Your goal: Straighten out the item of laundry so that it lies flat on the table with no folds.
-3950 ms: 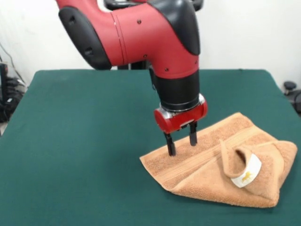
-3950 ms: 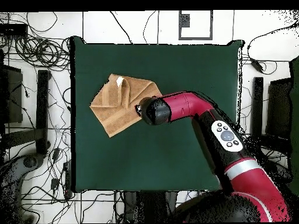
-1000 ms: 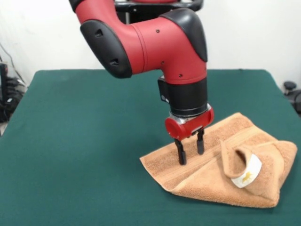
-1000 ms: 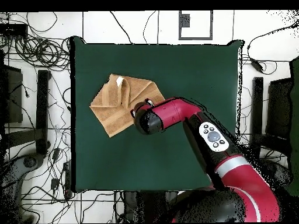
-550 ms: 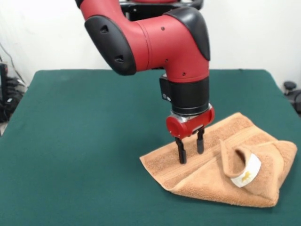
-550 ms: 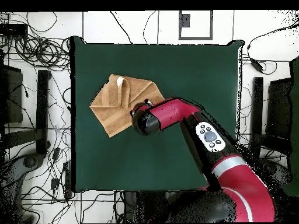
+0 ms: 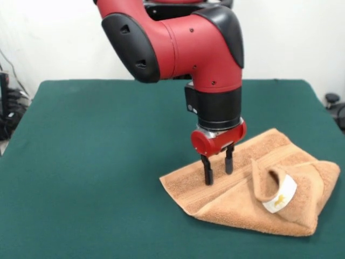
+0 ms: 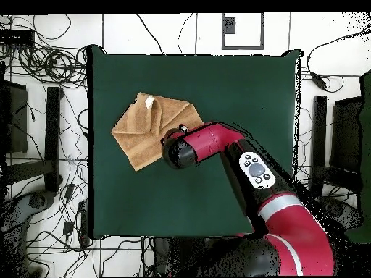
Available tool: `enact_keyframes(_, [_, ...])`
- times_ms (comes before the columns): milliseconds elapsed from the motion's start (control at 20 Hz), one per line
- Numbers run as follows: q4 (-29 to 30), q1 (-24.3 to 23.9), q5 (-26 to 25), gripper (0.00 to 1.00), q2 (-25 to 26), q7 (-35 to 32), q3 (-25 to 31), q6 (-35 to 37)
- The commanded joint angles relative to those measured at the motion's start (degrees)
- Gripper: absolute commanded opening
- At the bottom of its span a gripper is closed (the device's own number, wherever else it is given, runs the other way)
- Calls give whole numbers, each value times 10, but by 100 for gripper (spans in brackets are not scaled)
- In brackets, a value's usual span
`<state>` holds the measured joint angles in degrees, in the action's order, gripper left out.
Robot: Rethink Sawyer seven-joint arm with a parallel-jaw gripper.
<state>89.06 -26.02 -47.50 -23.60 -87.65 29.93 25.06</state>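
the folded orange-tan hand towel [image 7: 253,189] lies bunched on the green surface [image 7: 91,162], on the right in the front view, directly under the gripper [image 7: 218,169]. the red arm [image 7: 183,48] comes straight down, the fingers parted a little, tips on the towel's near-left part and gripping nothing. a white label [image 7: 278,196] shows on a raised fold.

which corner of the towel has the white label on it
The curled-up flap on the towel, at the picture's right in the front view; it bears the label. The other corners are bare.

Orange-tan towel [image 7: 253,189] folded and rumpled, white label up, on green table [image 7: 97,162]
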Motion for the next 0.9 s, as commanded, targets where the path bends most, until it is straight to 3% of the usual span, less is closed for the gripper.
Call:
enact_keyframes(50, [48, 17, -7, 100, 46, 65, -76, 171])
enact_keyframes(900, [69, -12, -8, 100, 15, 137, -73, 249])
